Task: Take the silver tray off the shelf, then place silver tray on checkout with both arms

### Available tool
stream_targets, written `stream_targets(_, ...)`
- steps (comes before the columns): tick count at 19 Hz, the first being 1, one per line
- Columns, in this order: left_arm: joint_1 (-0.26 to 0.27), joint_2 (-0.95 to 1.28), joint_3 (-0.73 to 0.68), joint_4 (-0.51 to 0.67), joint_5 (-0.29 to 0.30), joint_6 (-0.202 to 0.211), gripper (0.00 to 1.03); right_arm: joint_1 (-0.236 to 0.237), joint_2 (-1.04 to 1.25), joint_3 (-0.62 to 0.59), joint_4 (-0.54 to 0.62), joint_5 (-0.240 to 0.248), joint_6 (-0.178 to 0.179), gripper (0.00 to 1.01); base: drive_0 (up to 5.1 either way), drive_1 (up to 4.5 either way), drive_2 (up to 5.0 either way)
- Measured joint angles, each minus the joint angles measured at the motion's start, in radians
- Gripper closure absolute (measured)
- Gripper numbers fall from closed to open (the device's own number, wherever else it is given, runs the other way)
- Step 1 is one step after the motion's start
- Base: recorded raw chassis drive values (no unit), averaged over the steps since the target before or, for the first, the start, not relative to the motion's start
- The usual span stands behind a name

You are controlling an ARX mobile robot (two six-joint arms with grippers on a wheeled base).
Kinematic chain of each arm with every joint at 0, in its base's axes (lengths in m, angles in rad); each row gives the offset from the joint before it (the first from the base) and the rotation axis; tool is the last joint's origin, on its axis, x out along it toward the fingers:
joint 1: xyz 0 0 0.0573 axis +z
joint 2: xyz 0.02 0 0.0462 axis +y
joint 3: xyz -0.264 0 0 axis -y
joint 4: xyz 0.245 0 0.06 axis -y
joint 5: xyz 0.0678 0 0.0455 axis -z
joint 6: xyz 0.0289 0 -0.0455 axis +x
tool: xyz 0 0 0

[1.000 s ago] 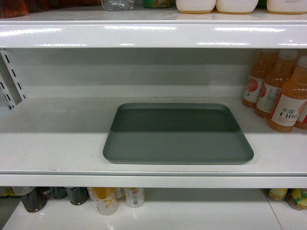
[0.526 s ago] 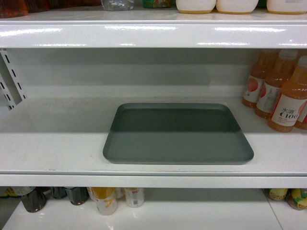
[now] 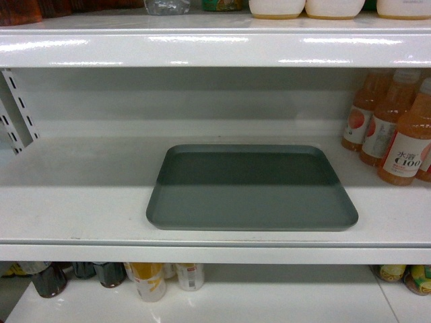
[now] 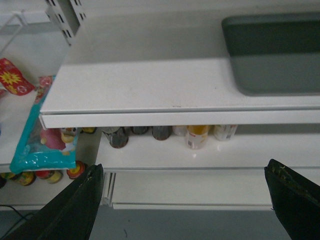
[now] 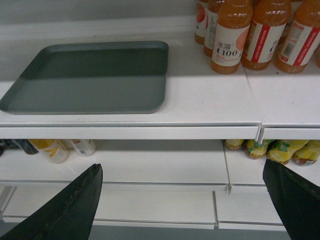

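Left of the silver tray (image 3: 250, 188) my pincers find bare board; orange bottles (image 3: 394, 131) crowd its right.

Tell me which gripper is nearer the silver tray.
Right, by a slight margin, judging from the wrist views. The right gripper hangs low in front of the silver tray, off its right corner; the left gripper sits off its left edge.

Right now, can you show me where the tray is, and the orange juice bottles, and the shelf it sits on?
silver tray (image 3: 250, 192): head view, middle of its flat floor.
orange juice bottles (image 5: 230, 42): right wrist view, label of the nearest bottle.
shelf (image 3: 74, 202): head view, bare board left of the tray.
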Motion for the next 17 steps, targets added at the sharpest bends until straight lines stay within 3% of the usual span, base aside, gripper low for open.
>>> stream_targets(1, -0.028, 0.15, 0.002, 0.102, 0.014, -0.005, 0.05, -0.002, 0.119, 0.008, 0.095, -0.016, 0.017, 0.03, 0.0, 0.0, 0.0)
stream_targets(4, -0.045, 0.589, 0.077, 0.44, 0.06, -0.002, 0.05, 0.043, 0.563, 0.09, 0.412, -0.064, 0.049, 0.03, 0.0, 0.0, 0.0)
stream_targets(7, -0.05, 0.924, 0.2, 0.643, 0.073, 0.0, 0.05, 0.117, 0.882, 0.221, 0.551, -0.086, 0.102, 0.03, 0.0, 0.0, 0.0)
stream_targets(12, -0.03, 1.295, 0.414, 0.696, 0.097, -0.004, 0.05, 0.131, 1.31, 0.463, 0.636, -0.096, 0.193, 0.03, 0.0, 0.0, 0.0)
stream_targets(17, -0.023, 1.53, 0.658, 0.628, 0.109, -0.026, 0.05, 0.13, 1.561, 0.712, 0.594, -0.027, 0.201, 0.03, 0.0, 0.0, 0.0)
